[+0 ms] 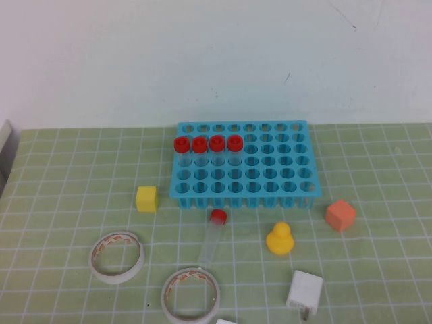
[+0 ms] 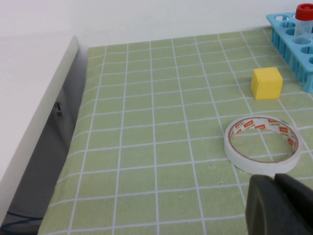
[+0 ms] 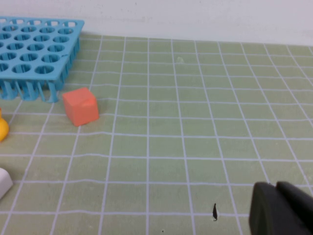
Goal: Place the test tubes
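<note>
Nearly there: we have four tubes (image 1: 208,150) standing in the rack (image 1: 283,169), while a fifth tube (image 1: 213,237) lies just before it. Our left gripper (image 2: 275,196), by a tape ring (image 2: 243,157), and right gripper (image 3: 276,200), over bare mat (image 3: 195,147), are pressed together, empty.

A plain pale wall (image 1: 216,54) rises behind my counter (image 1: 61,175), its top green and gridded with white lines. On my left, a white ledge (image 2: 29,98) runs beside the counter's edge.
</note>
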Motion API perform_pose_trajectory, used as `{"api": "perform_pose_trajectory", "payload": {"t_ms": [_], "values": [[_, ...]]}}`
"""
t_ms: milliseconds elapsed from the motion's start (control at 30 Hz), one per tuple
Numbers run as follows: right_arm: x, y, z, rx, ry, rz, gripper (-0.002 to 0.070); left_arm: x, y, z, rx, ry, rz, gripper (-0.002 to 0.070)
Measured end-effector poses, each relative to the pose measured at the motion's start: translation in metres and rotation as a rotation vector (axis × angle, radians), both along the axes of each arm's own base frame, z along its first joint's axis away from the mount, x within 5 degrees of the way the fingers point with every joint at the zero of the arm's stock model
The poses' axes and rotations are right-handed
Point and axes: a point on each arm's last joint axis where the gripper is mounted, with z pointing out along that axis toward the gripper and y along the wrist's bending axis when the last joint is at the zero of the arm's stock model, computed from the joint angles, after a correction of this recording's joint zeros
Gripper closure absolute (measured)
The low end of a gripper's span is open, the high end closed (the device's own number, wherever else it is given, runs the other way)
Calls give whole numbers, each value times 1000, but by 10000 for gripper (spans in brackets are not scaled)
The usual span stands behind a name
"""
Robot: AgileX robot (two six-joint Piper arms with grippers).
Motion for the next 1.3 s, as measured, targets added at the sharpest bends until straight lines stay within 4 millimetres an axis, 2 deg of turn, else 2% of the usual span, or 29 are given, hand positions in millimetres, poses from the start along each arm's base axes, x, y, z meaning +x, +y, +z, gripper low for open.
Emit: {"api": "perform_pose_trajectory", "payload": {"t_ms": [1100,1300], "values": [[0,0,0,-1,0,0,680,0,0,1,6,-13,1,676],[0,0,0,-12,1,-1,680,2,1,9,13,-104,6,676]]}}
